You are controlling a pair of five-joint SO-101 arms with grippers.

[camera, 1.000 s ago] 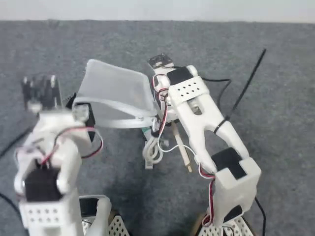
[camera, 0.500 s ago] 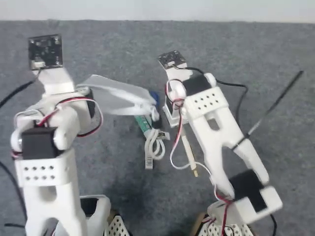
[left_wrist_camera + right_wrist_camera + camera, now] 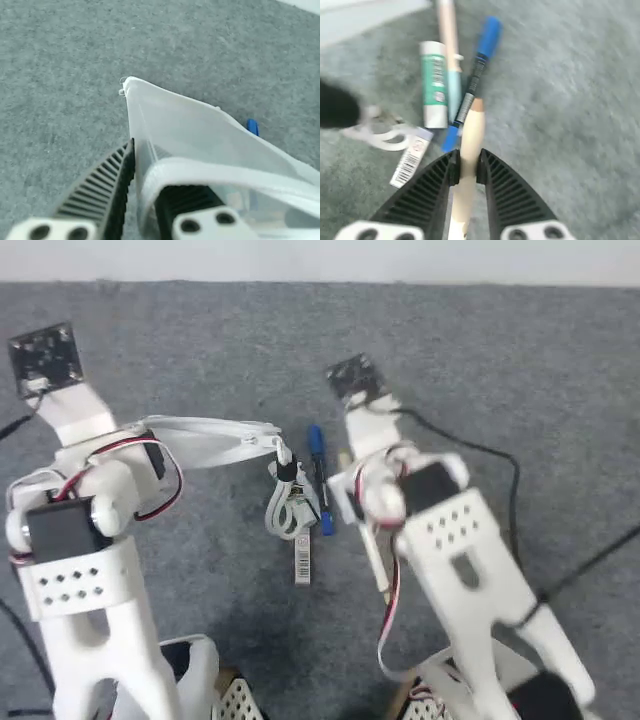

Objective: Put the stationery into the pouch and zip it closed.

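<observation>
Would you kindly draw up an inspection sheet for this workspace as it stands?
Surface: grey carpet, stationery lying loose on it.
Job's things: translucent pouch clamped at one edge; blue pen, green-and-white tube and a pale stick lying together; beige stick gripped.
Beside the pen: the pouch's white looped strap and a separate barcoded piece.
Pincers: left pincer shut on the pouch; right pincer shut on the beige stick.
Cables: black cable across the carpet by the right arm.
Surroundings: pale wall behind the carpet.
</observation>
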